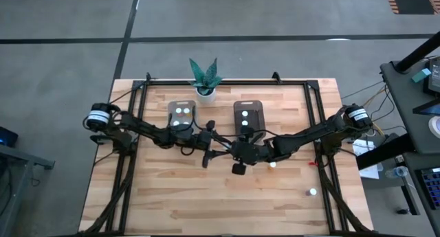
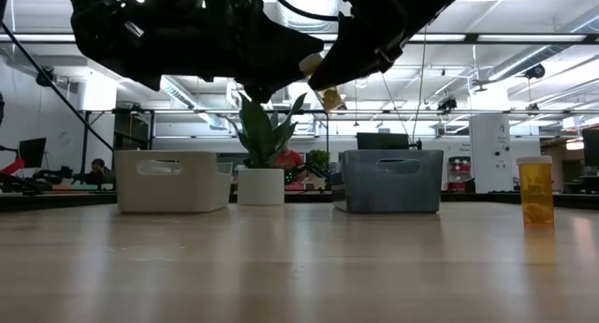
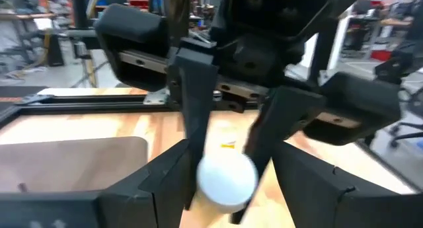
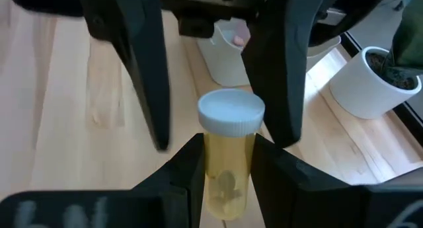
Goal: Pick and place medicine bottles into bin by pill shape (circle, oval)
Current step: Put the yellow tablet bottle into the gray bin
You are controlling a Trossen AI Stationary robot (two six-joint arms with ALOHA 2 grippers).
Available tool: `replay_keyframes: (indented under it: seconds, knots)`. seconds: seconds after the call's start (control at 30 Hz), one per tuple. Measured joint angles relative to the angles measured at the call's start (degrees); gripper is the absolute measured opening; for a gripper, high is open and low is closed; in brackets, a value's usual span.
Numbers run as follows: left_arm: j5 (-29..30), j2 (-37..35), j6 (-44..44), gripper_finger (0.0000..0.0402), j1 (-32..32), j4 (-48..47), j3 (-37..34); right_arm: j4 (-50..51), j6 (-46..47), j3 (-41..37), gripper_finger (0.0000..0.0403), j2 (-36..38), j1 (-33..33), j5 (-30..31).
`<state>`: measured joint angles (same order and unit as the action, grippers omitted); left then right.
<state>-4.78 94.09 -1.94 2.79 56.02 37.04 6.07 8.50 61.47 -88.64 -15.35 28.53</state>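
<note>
The left gripper (image 1: 208,142) has its fingers apart around the white-capped amber medicine bottle (image 4: 227,160) (lifted above the wooden table (image 1: 172,202), mid-table), while the right gripper (image 1: 237,149) has its fingers clamped on the bottle's body

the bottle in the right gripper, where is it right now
The bottle is held off the table near mid-table, clamped in the right gripper, with the left gripper's open fingers on either side of its white cap, in front of the two bins.
</note>
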Motion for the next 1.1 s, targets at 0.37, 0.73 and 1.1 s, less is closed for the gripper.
replay_keyframes:
  seconds: [0.37, 0.73, 1.1]
  knots:
    - [3.01, 0.13, 4.04, 0.0184, 0.33, 0.29, -0.15, -1.10, 0.08, 0.00, 0.0098, 0.00, 0.02, 0.11]
    - [3.44, 0.06, 3.81, 0.0088, 0.46, 0.12, -0.20, -1.48, 0.71, 0.00, 0.0098, 0.00, 0.02, 0.13]
    - [5.35, -1.34, 3.78, 0.0095, 0.72, -1.67, -0.22, -2.23, 1.39, -0.02, 0.0178, 0.24, 0.28, -0.12]
